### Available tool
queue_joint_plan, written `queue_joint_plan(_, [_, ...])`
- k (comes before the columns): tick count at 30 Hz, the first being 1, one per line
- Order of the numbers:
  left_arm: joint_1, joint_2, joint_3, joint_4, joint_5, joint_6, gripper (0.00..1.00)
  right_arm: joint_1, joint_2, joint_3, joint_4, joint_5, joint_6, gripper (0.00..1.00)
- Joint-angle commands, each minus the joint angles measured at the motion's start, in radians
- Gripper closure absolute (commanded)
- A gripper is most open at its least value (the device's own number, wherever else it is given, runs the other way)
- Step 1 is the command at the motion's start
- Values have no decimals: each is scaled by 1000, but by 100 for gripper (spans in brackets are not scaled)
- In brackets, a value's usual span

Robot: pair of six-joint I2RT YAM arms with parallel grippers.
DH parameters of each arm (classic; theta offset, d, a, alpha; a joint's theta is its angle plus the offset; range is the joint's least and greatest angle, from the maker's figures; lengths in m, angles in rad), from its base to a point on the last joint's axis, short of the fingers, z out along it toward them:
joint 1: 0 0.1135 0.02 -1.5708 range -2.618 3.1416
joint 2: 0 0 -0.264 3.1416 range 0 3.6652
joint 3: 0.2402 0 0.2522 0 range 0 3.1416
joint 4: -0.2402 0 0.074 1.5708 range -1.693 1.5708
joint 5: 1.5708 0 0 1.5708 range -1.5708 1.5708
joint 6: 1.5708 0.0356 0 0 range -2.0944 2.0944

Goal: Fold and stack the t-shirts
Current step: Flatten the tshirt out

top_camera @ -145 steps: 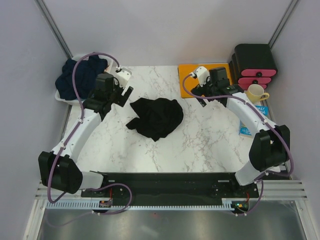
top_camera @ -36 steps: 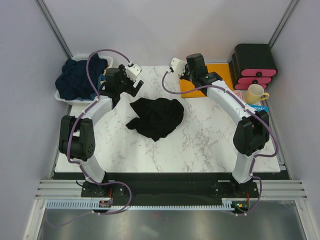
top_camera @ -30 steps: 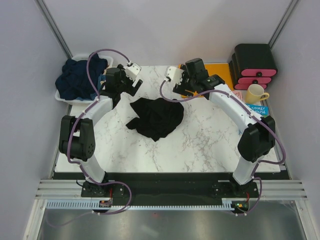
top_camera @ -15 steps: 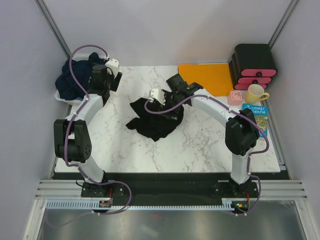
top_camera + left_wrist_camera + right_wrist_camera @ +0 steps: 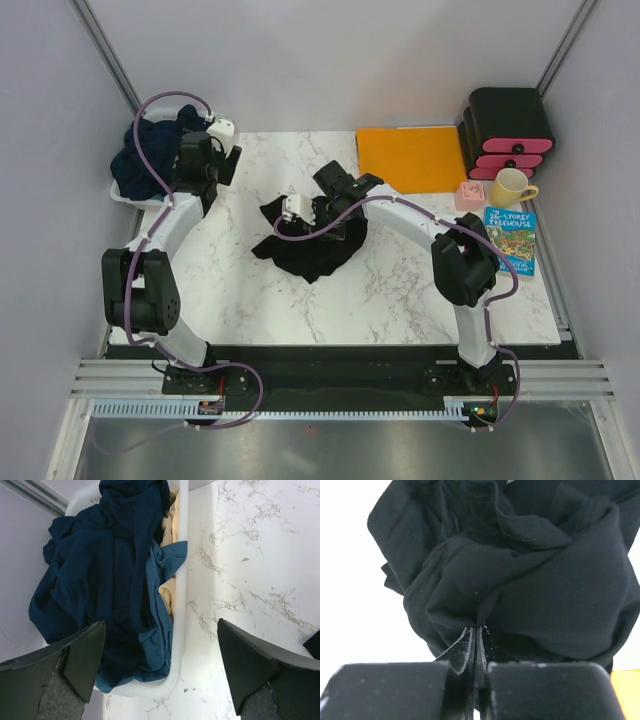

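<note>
Right gripper (image 5: 476,630) pinched shut on a black t-shirt (image 5: 530,575) fold, lower centre: lift slowly so one layer follows; left gripper (image 5: 162,655) gapes over navy t-shirts (image 5: 110,580), upper left.

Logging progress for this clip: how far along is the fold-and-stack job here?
Done: nothing folded or stacked. In hand: the right gripper is shut on a fold of the crumpled black cloth t-shirt; the left gripper hangs open over the dark navy t-shirts heaped in the white plastic basket. Left: fold every shirt, then stack.
</note>
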Motion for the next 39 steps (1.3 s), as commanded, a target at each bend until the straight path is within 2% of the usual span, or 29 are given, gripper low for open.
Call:
queue_joint_plan(1, [0, -35, -2, 11, -8, -43, 0, 2, 11, 30, -3, 27, -19, 100])
queue_joint_plan(4, [0, -28, 2, 11, -6, -52, 0, 2, 0, 36, 9, 93, -44, 100])
queue_joint_plan(6, [0, -26, 2, 9, 1, -59, 0, 0, -27, 43, 39, 202, -62, 100])
queue_joint_plan(8, [0, -22, 4, 6, 23, -66, 0, -5, -59, 26, 111, 289, -122, 100])
queue_joint_plan(9, [0, -20, 4, 1, 49, -68, 0, -9, -95, 23, 169, 385, -145, 100])
queue_joint_plan(11, [-1, -12, 5, -3, 84, -68, 0, -20, -122, 26, 228, 452, -223, 100])
queue_joint_plan(14, [-1, 3, 11, -49, 216, -45, 0, -40, -156, 49, 324, 599, -336, 100])
queue_joint_plan(19, [-3, 31, 27, -126, 553, 35, 0, -96, -205, 27, 545, 803, -488, 100])
queue_joint_plan(21, [-7, 44, 51, -146, 671, 49, 0, -133, -219, 24, 611, 840, -541, 100])
queue_joint_plan(26, [-46, 109, 132, -238, 811, 87, 0, -207, -248, 23, 696, 897, -601, 100])
queue_joint_plan(30, [-75, 156, 186, -266, 1012, 138, 0, -247, -248, 72, 803, 924, -653, 100])
queue_joint_plan(33, [-116, 222, 223, -266, 1095, 149, 0, -251, -248, 121, 799, 923, -654, 100])
queue_joint_plan(36, [-168, 294, 305, -264, 1117, 123, 0, -245, -280, 93, 808, 885, -656, 100])
queue_joint_plan(38, [-196, 360, 358, -267, 1118, 78, 0, -242, -302, 70, 870, 860, -653, 100])
queue_joint_plan(39, [-201, 380, 411, -266, 1117, 58, 0, -233, -305, 76, 971, 863, -662, 100])
